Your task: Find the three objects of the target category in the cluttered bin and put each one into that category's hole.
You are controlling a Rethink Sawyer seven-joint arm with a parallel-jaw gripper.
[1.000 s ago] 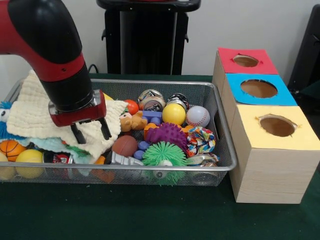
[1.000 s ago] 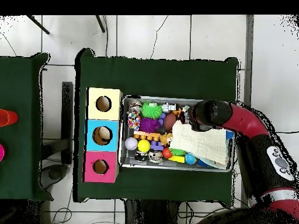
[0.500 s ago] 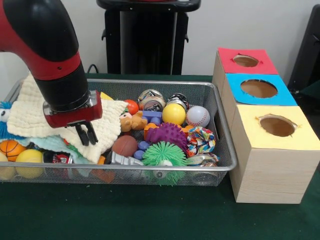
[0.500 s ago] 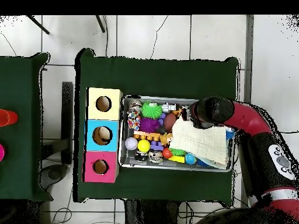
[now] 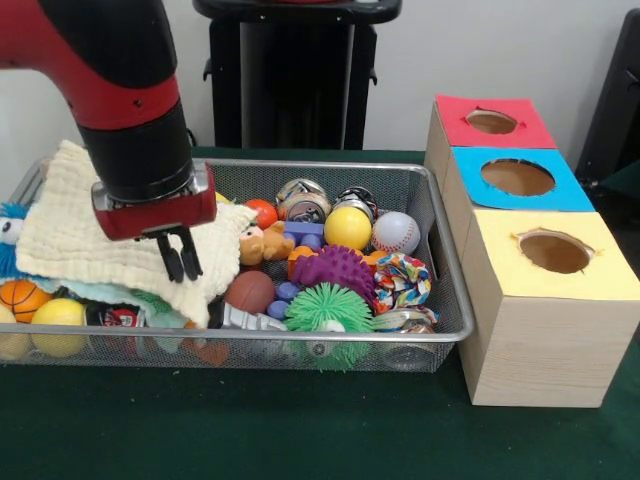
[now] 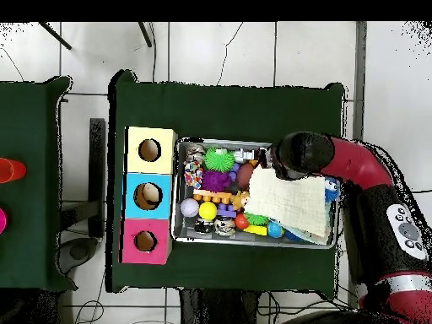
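Observation:
A wire mesh bin (image 5: 300, 338) holds a jumble of toys. A cream waffle cloth (image 5: 90, 235) (image 6: 287, 202) covers its left half in the front view. My gripper (image 5: 181, 262) hangs over the cloth's right part, its two black fingers pinched together on a fold of the cloth. In the overhead view the arm's wrist (image 6: 299, 156) hides the fingers. Beside the cloth lie a yellow ball (image 5: 347, 228), a baseball (image 5: 396, 232), a brown football (image 5: 249, 291), a small basketball (image 5: 22, 297) and a teddy figure (image 5: 262, 243).
Three wooden boxes stand right of the bin, each with a round hole: red top (image 5: 491, 121), blue top (image 5: 517, 177), yellow top (image 5: 554, 251). Green (image 5: 328, 310) and purple (image 5: 335, 268) spiky balls and a rope toy (image 5: 400, 280) fill the bin's right side.
The fingers were spread a second ago and have since shut on the cloth. The gripper has risen slightly and shifted right, and the cloth has moved a little with it.

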